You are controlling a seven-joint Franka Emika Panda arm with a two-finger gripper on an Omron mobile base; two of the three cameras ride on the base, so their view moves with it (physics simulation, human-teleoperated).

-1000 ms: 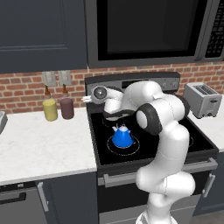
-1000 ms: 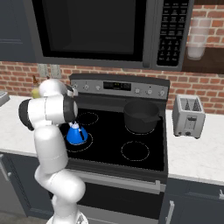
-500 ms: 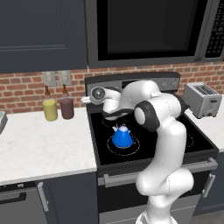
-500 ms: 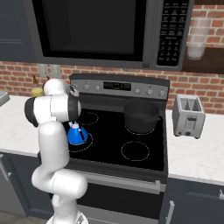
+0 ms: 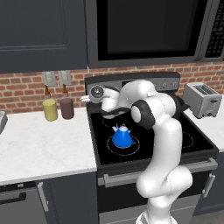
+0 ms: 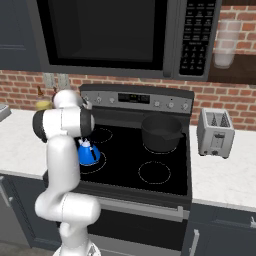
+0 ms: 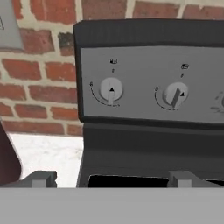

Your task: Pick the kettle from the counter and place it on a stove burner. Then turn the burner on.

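Hand view had the gripper (image 7: pixel 111 177) spread wide with nothing between its tips, pointed at the stove's grey control panel (image 7: pixel 153 87), where the left knob (image 7: pixel 111 89) sat straight ahead and a second knob (image 7: pixel 174 94) lay to its right. Behind it the kettle (image 5: pixel 122 136) stood upright on the stove burner (image 5: pixel 124 145) at the cooktop's near left, just right of the counter (image 5: pixel 43 146). A dark pot (image 6: pixel 160 133) sat at the far right.

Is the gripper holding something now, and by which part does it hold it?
Nothing is held. The gripper is open, facing the stove knobs; the kettle sits alone on the burner.
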